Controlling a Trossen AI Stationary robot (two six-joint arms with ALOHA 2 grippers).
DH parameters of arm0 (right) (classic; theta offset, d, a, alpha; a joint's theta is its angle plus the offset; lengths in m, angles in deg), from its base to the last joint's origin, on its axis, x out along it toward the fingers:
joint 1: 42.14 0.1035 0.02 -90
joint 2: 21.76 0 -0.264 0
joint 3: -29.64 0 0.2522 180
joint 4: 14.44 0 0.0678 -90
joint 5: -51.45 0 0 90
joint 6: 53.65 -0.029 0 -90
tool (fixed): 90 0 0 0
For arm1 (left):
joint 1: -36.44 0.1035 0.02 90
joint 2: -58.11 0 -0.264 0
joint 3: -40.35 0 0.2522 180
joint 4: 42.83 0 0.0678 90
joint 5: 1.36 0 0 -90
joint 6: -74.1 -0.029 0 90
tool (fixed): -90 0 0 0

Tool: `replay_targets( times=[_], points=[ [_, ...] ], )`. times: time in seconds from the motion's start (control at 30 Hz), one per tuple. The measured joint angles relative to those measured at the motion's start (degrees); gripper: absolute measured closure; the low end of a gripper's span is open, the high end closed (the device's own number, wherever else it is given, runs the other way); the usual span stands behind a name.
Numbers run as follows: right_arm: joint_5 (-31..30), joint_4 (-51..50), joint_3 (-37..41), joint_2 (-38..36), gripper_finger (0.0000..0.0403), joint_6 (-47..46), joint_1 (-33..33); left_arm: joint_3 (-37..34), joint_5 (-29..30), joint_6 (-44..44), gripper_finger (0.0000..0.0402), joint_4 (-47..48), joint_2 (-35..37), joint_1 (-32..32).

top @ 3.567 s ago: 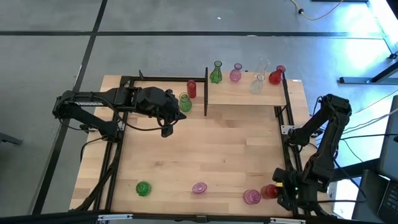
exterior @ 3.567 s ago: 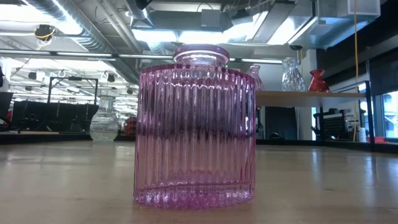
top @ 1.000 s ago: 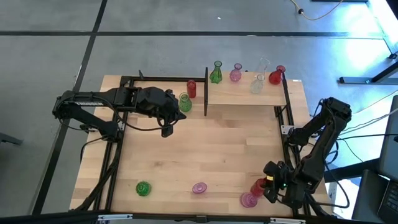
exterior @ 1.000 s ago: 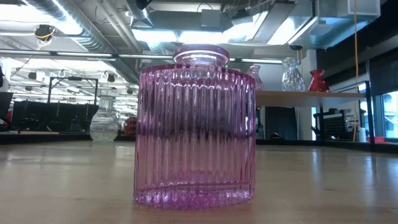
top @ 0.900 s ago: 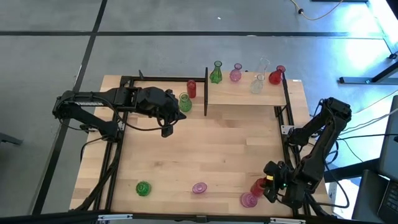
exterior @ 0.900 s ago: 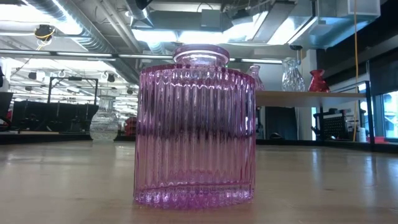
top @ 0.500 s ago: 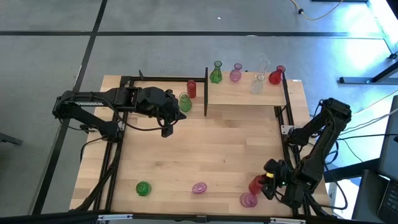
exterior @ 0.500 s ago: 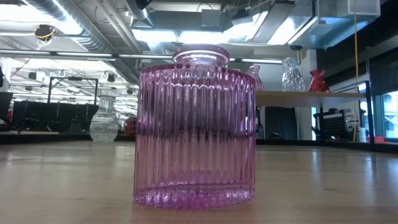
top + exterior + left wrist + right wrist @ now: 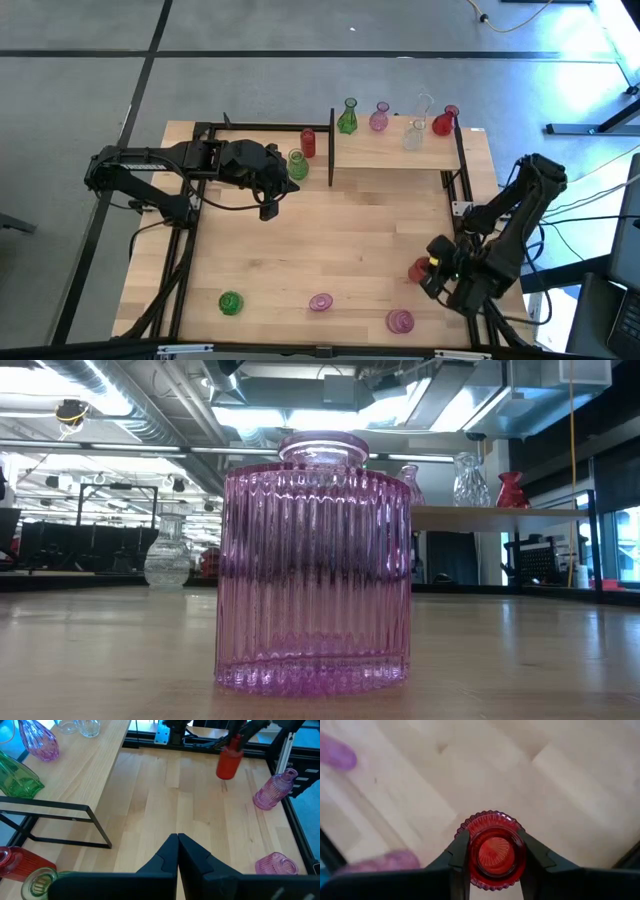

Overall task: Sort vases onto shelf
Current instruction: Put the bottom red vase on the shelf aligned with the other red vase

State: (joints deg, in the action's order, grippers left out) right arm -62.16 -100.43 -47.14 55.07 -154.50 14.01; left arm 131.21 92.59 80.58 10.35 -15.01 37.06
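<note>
I've got the right gripper (image 9: pixel 491 851) pinched on the small red ribbed glass vase (image 9: pixel 494 850) by its neck, clear of the table for carrying to the light-wood black-framed shelf (image 9: pixel 385 148); left gripper (image 9: pixel 177 851) parked shut, empty.

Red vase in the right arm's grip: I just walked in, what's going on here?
The right gripper is shut on a red vase and holds it off the table. The shelf at the table's far side already carries green, pink, clear and red vases. Two pink vases and a green one wait near the front edge. The left gripper is shut and empty beside the shelf.
</note>
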Motion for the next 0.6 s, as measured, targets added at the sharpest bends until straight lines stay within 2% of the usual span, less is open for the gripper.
replay_targets(
  times=[0.2,0.43,0.6],
  points=[
    [-2.8,-8.0,-6.0,-3.1,0.0311,5.0,-8.3,0.0,0.0,0.0,0.0401,0.0,0.0,0.0],
    [-5.6,-17.6,-12.8,-6.2,0.0310,10.0,-21.1,0.0,1.9,0.0,0.0401,0.0,0.0,0.0],
    [-8.9,-17.8,-14.5,-9.6,0.0310,15.2,-31.5,0.0,2.4,-2.3,0.0401,0.0,0.0,0.0]
  ],
)
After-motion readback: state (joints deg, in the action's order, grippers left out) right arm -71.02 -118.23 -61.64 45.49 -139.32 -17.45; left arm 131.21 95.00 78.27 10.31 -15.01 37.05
